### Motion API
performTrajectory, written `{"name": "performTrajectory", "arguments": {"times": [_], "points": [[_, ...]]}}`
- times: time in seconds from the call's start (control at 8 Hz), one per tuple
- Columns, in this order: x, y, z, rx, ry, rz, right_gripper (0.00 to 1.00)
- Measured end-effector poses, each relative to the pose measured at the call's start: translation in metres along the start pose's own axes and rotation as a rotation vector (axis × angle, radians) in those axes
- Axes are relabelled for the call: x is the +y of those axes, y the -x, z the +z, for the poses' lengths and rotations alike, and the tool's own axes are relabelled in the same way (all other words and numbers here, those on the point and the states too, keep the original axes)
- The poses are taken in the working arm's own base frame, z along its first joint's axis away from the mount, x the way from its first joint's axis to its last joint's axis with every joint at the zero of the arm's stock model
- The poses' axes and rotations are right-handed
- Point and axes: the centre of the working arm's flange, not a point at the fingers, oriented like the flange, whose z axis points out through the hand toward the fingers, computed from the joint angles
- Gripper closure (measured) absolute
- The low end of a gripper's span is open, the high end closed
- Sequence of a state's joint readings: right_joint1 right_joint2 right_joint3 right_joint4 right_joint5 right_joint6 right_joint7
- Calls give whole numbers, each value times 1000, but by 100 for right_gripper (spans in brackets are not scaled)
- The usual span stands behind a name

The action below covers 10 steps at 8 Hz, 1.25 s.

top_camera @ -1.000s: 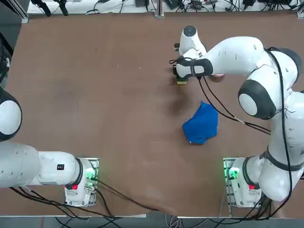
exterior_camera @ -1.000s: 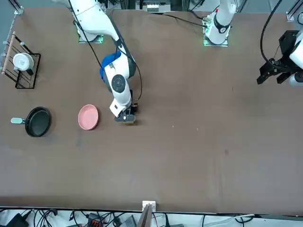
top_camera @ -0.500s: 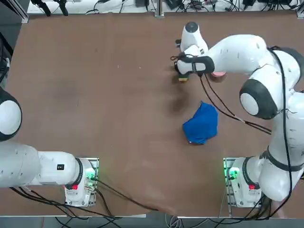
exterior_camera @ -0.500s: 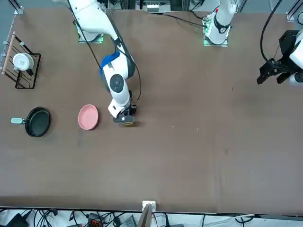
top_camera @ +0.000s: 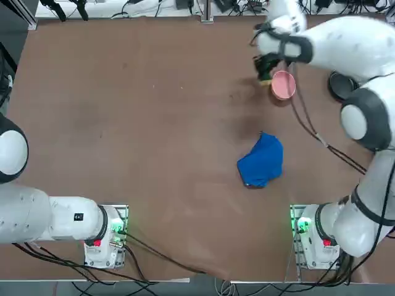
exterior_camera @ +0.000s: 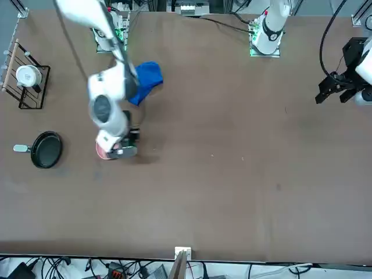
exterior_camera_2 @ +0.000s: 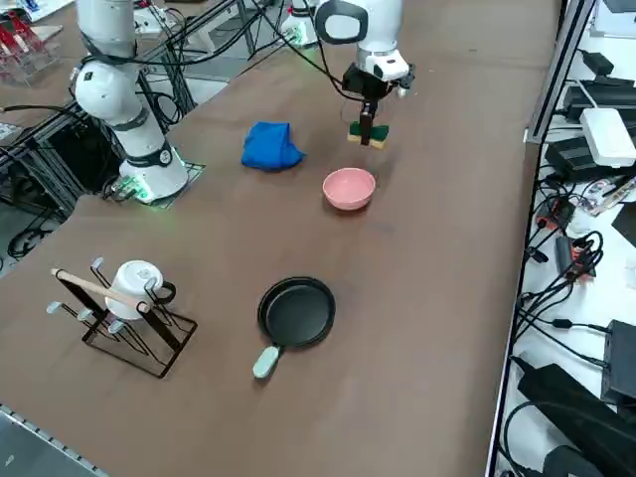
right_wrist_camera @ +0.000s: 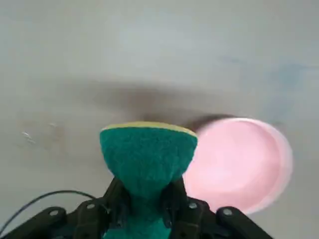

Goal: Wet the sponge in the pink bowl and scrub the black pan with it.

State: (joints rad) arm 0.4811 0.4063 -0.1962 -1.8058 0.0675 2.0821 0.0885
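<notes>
— When the count was taken, what lay on the table (exterior_camera_2: 437,248)?

— One sponge (right_wrist_camera: 147,154), one pink bowl (exterior_camera_2: 349,188), one black pan (exterior_camera_2: 296,311), one blue cloth (exterior_camera_2: 270,146) and one wire rack (exterior_camera_2: 124,328) holding a white cup (exterior_camera_2: 136,280).

— Where was the sponge?

— Pinched tight in the right gripper (right_wrist_camera: 145,196), raised off the table just beside the bowl, toward the far edge.

— And free room?

— The table's whole left half was bare; the pan sat near the right edge, the rack toward the right near corner.

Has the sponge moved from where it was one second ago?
Yes. The right claw, shut on the sponge, has lifted it off the table and carried it toward the pink bowl, to the bowl's rim, away from the blue cloth.
</notes>
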Motion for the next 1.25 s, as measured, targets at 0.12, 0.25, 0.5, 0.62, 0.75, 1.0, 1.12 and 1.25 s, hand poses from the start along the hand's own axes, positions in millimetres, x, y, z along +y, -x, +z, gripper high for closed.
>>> {"name": "performTrajectory", "arguments": {"times": [0.12, 0.25, 0.5, 0.62, 0.75, 1.0, 1.12, 1.25], "points": [[37, -1, -1, -14, -9, -19, 63], [60, -1, 8, -30, -13, -24, 63], [74, 0, 38, -81, -11, -43, 63], [73, 0, 51, -107, -9, -52, 64], [71, 2, 59, -136, -9, -57, 64], [70, 5, 72, -174, -8, -60, 64], [72, 5, 77, -183, -7, -57, 64], [75, 4, 82, -185, -7, -53, 64]]}}
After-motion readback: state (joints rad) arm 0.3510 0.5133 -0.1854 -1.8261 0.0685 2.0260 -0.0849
